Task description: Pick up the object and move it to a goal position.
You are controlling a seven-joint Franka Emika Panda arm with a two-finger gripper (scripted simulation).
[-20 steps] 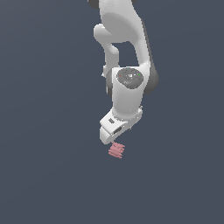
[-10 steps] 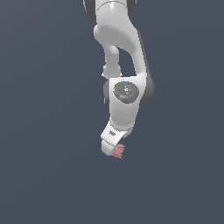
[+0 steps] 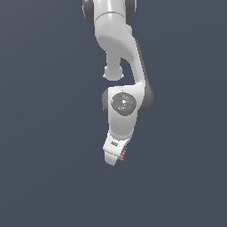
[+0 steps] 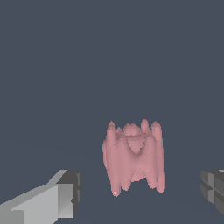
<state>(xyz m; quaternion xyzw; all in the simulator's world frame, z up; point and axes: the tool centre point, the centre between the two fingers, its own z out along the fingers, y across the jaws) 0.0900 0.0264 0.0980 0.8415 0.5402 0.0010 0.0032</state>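
The pincer (image 3: pixel 116 156) hides most of the pink ribbed block (image 3: pixel 123 153).

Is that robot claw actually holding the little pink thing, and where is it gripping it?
No, nothing is held. The pink ribbed block sits between the open gripper's fingers, with clear gaps on both sides.

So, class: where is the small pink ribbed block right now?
In the wrist view the pink ribbed block sits between the open gripper's fingers, touching neither. In the exterior view only a sliver shows beside the gripper.

Object (image 4: pixel 133 159) between the spread gripper (image 4: pixel 140 194) fingers, apart from both, mostly hidden behind gripper in exterior view
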